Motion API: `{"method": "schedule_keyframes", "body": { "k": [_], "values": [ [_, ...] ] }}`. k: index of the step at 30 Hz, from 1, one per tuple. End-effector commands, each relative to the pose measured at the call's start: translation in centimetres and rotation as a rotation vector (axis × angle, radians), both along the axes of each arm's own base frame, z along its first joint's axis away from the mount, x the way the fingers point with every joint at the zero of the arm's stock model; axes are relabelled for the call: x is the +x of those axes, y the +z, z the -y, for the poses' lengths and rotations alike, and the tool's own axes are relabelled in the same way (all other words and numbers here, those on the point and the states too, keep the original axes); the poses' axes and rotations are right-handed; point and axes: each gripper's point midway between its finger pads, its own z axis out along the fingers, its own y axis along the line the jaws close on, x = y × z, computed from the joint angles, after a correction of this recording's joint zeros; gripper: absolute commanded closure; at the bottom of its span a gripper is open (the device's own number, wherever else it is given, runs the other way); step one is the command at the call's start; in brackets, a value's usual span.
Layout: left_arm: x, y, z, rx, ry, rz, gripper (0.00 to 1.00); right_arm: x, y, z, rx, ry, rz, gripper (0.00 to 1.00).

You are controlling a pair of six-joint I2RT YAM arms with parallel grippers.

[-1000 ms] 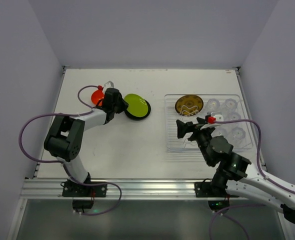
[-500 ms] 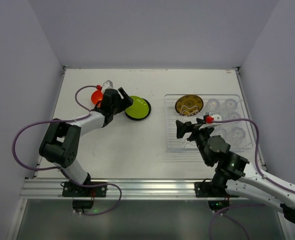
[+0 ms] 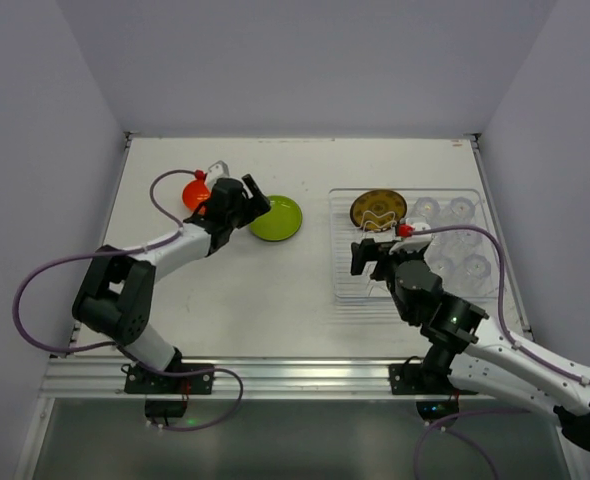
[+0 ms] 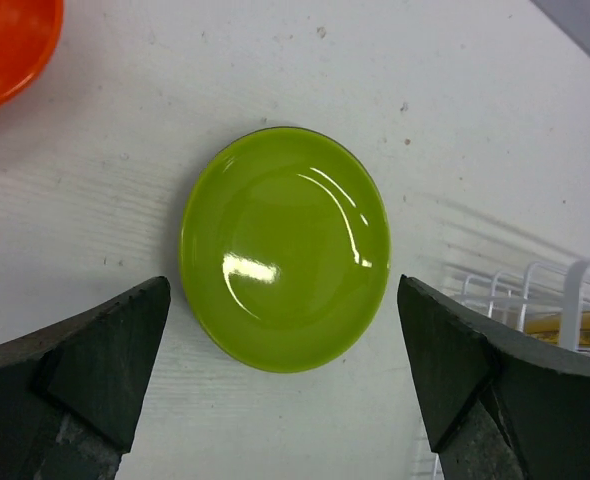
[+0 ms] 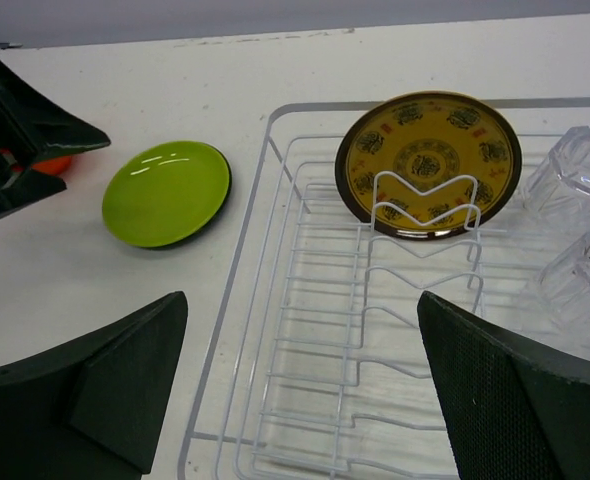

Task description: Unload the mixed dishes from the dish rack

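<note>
Release: lime green plate [image 3: 276, 218] just dropped left of dish rack [image 3: 333, 262], left gripper [image 4: 283, 285] spread wide; patterned plate [image 3: 378, 209] and cups [image 3: 461, 240] pending.

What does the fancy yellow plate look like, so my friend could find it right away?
Find the clear dish rack on the right side of the white table. In its far left corner leans a round plate. It alone has a yellow-and-brown pattern; its neighbours are see-through cups.
</note>
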Motion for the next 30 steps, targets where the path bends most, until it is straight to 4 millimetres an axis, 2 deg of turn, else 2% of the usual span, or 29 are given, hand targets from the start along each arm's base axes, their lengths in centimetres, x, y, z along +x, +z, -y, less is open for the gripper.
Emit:
{"method": "schedule_keyframes", "body": {
  "k": [1,2,3,4,6,7,8,9,10,12,13,14,16,17,19,20,21,22,24,25,26,27,28,29,30],
  "values": [
    [-1.5,8.0,-0.2,0.037,0.017,0.172,0.00,0.9,0.9,-1.1,0.123,0.014,-0.060,0.01],
    [-2.2,9.3,-0.9,0.075,0.057,0.198,0.00,1.5,0.8,-0.7,0.145,0.004,-0.081,0.01],
    [-3.9,9.0,-1.3,0.124,0.058,0.167,0.00,1.0,0.7,-2.4,0.186,0.108,-0.118,0.01],
    [-5.5,11.8,-1.5,0.109,0.063,0.229,0.00,0.9,0.9,-2.7,0.245,0.127,-0.139,0.01],
    [-9.0,11.1,-1.9,0.151,0.057,0.212,0.00,0.9,1.7,-2.8,0.310,0.134,-0.150,0.01],
    [-10.9,13.1,-2.3,0.112,0.049,0.257,0.00,1.0,2.2,-2.7,0.358,0.113,-0.154,0.01],
    [-11.9,13.3,-3.2,0.116,0.055,0.256,0.00,1.1,2.5,-2.4,0.382,0.084,-0.164,0.01],
    [-13.2,12.3,-4.4,0.158,0.047,0.215,0.00,1.2,2.7,-2.1,0.404,0.060,-0.167,0.01],
    [-14.4,13.7,-5.5,0.147,0.055,0.239,0.00,1.4,2.9,-1.8,0.450,0.020,-0.169,0.01],
    [-16.3,14.6,-7.5,0.222,0.047,0.199,0.00,1.6,3.2,-1.7,0.514,-0.011,-0.185,0.01],
    [-17.1,15.6,-8.0,0.223,0.031,0.208,0.00,1.5,3.5,-2.3,0.584,-0.001,-0.212,0.01],
    [-18.0,15.6,-8.3,0.268,-0.029,0.189,0.00,1.9,4.1,-2.1,0.633,-0.020,-0.214,0.01],
    [-18.7,17.0,-8.3,0.296,-0.095,0.211,0.00,2.8,4.3,-1.6,0.724,-0.093,-0.225,0.01],
    [-18.9,17.0,-8.3,0.326,-0.129,0.209,0.00,3.3,4.8,-1.4,0.755,-0.118,-0.222,0.01],
    [-18.7,15.6,-9.0,0.439,-0.158,0.180,0.00,4.4,5.1,-1.2,0.806,-0.162,-0.234,0.01],
    [-18.5,15.0,-9.5,0.487,-0.154,0.171,0.00,6.0,5.2,-1.3,0.809,-0.174,-0.259,0.01],
    [-18.0,14.6,-9.6,0.531,-0.160,0.177,0.00,6.7,5.0,-1.4,0.814,-0.180,-0.290,0.01],
    [-17.7,12.8,-9.8,0.580,-0.161,0.146,0.00,7.5,4.8,-1.5,0.858,-0.209,-0.339,0.01],
    [-16.5,12.4,-10.0,0.601,-0.118,0.169,0.00,8.4,3.3,-0.5,0.843,-0.351,-0.446,0.01],
    [-15.6,11.8,-11.2,0.602,-0.098,0.124,0.00,8.5,3.1,-0.2,0.915,-0.438,-0.482,0.01],
    [-15.2,12.1,-11.0,0.538,-0.121,0.115,0.00,7.9,1.4,0.7,0.892,-0.553,-0.556,0.01],
    [-14.6,12.0,-12.1,0.515,-0.091,0.109,0.00,8.1,0.8,1.7,0.892,-0.633,-0.543,0.01],
    [-13.9,12.2,-15.9,0.488,0.031,0.101,0.00,8.6,0.3,2.2,0.917,-0.687,-0.535,0.01],
    [-13.5,11.8,-16.0,0.426,0.002,0.127,0.00,9.1,0.0,2.6,0.927,-0.722,-0.527,0.01],
    [-13.5,12.2,-18.4,0.404,0.076,0.143,0.00,9.9,-1.3,2.6,0.917,-0.756,-0.556,0.01]
  ]
}}
